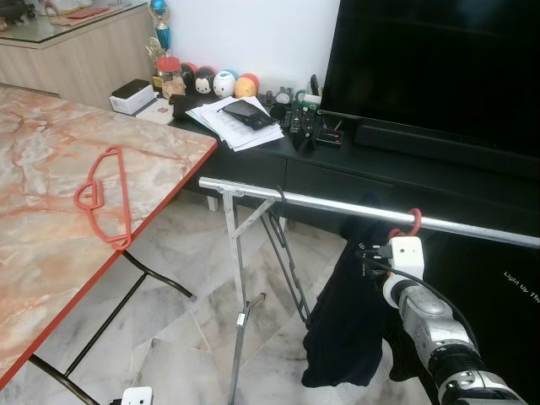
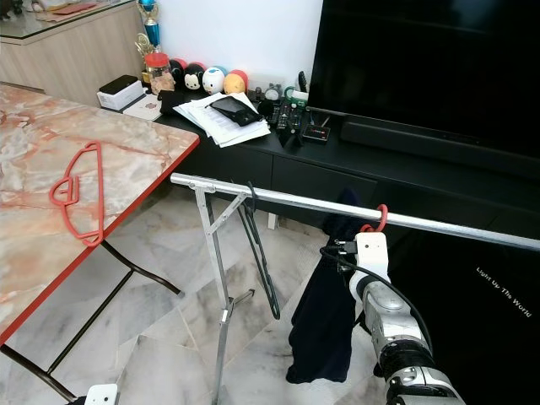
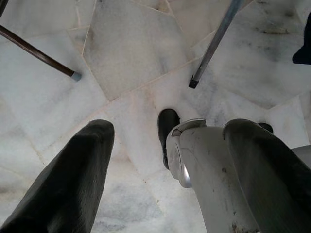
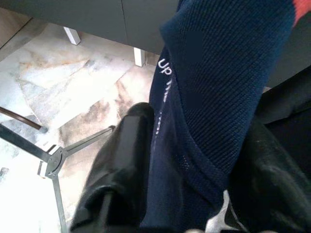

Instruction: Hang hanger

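Note:
A red hanger (image 1: 124, 202) lies flat on the marble table (image 1: 42, 253) near its red edge. A second red hanger's hook (image 1: 415, 221) sits over the silver rail (image 1: 321, 202) of a drying rack. From it hangs a dark navy garment (image 1: 346, 329). My right gripper (image 4: 194, 160) is just below that hook, its two black fingers apart on either side of the navy cloth. My left gripper (image 3: 170, 128) hangs low over the floor, open and holding nothing.
The rack's folding legs (image 1: 240, 312) stand on the marble floor between the table and a black TV cabinet (image 1: 337, 177). The cabinet top carries papers (image 1: 228, 122), remotes and small figurines. A large TV (image 1: 439, 59) stands behind the rail.

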Available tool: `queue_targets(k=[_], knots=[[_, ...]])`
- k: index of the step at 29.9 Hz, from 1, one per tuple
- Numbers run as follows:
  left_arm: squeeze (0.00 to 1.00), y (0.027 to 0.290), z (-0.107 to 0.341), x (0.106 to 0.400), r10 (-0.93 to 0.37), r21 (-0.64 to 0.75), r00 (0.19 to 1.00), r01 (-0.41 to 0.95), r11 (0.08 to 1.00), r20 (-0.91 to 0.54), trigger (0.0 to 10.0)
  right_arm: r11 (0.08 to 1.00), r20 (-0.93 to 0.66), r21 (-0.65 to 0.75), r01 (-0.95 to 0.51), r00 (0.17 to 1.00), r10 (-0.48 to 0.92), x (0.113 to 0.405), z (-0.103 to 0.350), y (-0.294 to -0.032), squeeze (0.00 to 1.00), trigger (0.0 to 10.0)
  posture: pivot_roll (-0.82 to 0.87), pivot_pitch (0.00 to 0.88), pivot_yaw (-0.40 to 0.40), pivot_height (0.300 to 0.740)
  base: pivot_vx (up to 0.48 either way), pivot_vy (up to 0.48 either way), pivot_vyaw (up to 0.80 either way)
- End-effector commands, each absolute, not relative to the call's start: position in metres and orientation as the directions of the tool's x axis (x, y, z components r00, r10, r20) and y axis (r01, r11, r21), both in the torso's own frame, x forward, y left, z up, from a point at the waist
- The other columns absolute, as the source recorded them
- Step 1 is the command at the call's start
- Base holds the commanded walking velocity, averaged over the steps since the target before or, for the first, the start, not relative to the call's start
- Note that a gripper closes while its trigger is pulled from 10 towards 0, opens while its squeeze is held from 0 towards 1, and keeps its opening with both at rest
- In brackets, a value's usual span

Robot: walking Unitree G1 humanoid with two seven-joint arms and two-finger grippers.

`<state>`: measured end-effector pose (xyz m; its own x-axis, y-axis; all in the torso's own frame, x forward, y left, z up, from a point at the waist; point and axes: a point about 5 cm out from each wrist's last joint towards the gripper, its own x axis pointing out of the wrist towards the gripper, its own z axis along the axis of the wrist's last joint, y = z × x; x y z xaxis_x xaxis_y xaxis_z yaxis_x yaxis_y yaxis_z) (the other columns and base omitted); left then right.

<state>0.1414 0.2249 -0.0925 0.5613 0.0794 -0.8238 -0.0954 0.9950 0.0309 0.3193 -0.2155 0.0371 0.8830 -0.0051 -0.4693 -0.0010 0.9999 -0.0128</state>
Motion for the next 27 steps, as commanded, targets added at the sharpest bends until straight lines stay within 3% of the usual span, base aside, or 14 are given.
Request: queue_targets(k=[1, 12, 27], knots=[[0.0, 0.224, -0.094, 0.139, 0.071, 0.037, 0.54, -0.075, 0.997, -0.838, 10.0, 1.0, -0.468, -0.02, -0.002, 0.884, -0.008, 0.321, 0.039, -0.216, 0.0, 0.0, -0.04, 0.0, -0.033, 0.74, 0.0, 0.0, 0.0], [0.0, 0.23, -0.095, 0.132, 0.074, 0.048, 0.528, -0.063, 0.997, -0.846, 10.0, 1.0, -0.481, -0.021, 0.01, 0.876, -0.019, 0.313, 0.03, -0.217, 0.0, 0.0, -0.03, 0.0, -0.021, 0.74, 0.0, 0.0, 0.0], [0.0, 0.236, -0.095, 0.127, 0.079, 0.078, 0.514, -0.024, 0.997, -0.854, 10.0, 0.996, -0.378, 0.002, 0.085, 0.922, -0.078, 0.298, 0.025, -0.219, 0.0, 0.0, -0.03, 0.0, 0.007, 0.74, 0.0, 0.0, 0.0]])
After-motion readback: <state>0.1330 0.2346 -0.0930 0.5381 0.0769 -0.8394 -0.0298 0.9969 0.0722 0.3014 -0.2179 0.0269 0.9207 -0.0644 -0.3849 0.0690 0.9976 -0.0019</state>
